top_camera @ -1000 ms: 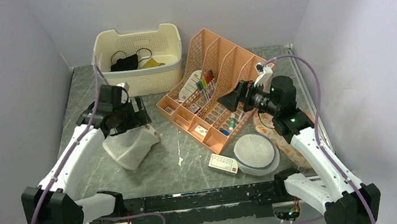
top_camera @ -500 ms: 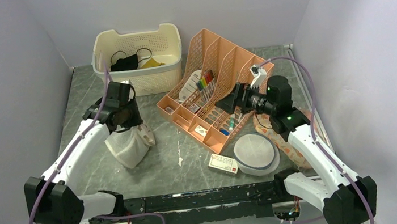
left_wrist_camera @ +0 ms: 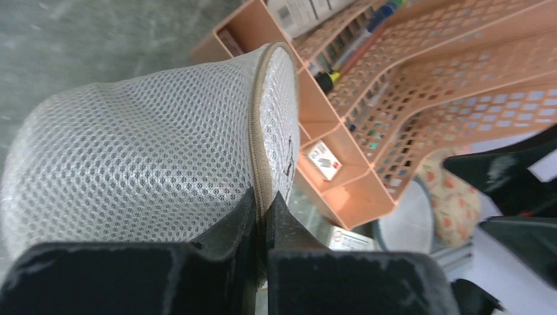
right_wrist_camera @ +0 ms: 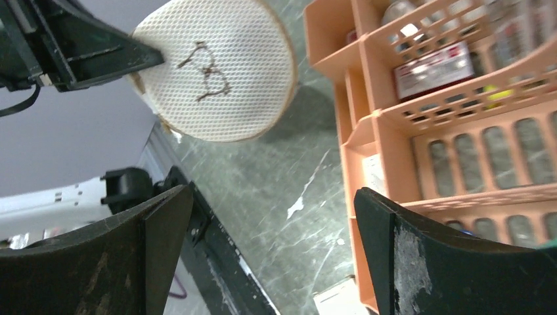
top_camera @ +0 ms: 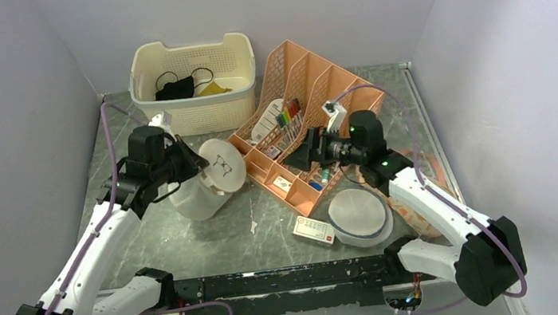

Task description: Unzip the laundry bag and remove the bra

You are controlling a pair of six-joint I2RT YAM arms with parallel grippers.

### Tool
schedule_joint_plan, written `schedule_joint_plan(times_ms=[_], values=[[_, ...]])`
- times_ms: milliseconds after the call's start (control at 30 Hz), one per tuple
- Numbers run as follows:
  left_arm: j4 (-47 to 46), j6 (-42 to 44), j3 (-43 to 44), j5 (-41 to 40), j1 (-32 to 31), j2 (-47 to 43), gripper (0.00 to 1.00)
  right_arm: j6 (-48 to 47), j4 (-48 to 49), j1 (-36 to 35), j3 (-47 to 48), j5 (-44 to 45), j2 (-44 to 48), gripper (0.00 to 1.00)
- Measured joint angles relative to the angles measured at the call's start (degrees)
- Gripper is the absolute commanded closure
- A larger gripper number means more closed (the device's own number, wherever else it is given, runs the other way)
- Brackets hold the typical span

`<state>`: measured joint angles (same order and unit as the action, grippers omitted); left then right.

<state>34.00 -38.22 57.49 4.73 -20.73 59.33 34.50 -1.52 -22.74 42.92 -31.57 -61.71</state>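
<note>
Risks, from the left: holds the white fine-mesh round laundry bag (left_wrist_camera: 144, 138), trimmed in beige-tan, by a thin pinch on its zipper rim alone, so a sideways tug on the zipper could drag the trim out of the left gripper (left_wrist_camera: 266, 197) or twist the soft cylinder instead of opening it. Judged likely to crumple as well, with nothing bracing the mesh wall. Cannot pick out the zipper pull in any view, so could end with the right gripper (right_wrist_camera: 272, 190) closing on plain trim or mesh. Cannot see the small dark bra either; presumably inside the bag, with only a thin dark line mark showing on the round face, so could catch a strap in the zipper teeth unnoticed. Further right, could clip the peach-orange slotted plastic desk organiser (top_camera: 330, 79), just beside the path to the bag, and jolt the pens and cards in it. Poses: reaches forward with the left arm, wrist turned rightward, fingers pressed together on the rim seam, presenting the bag on its side, round face toward the right arm, left of centre over the grey marbled table (top_camera: 213, 238); cannot tell whether resting or lifted. Bends the right arm leftward, fingers spread wide and holding nothing, aimed at that round face, short of it and not touching.
</note>
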Motion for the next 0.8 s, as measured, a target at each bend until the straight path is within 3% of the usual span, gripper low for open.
schedule_joint_plan(times_ms=[267, 433, 800], values=[[-9.42, -13.4, -14.8, 6.67, 0.0, -5.25, 0.93, 0.96, 4.22, -14.21, 0.2, 1.27, -6.93, 0.38], [-11.96, -17.79, -17.86, 7.93, 0.0, -7.45, 0.93, 1.4, 6.73, -22.8, 2.29, 2.47, -12.26, 0.57], [-12.55, -19.39, -17.86, 8.48, 0.0, -9.07, 0.93, 3.48, 13.6, -31.93, 6.86, 5.27, -22.29, 0.65]])
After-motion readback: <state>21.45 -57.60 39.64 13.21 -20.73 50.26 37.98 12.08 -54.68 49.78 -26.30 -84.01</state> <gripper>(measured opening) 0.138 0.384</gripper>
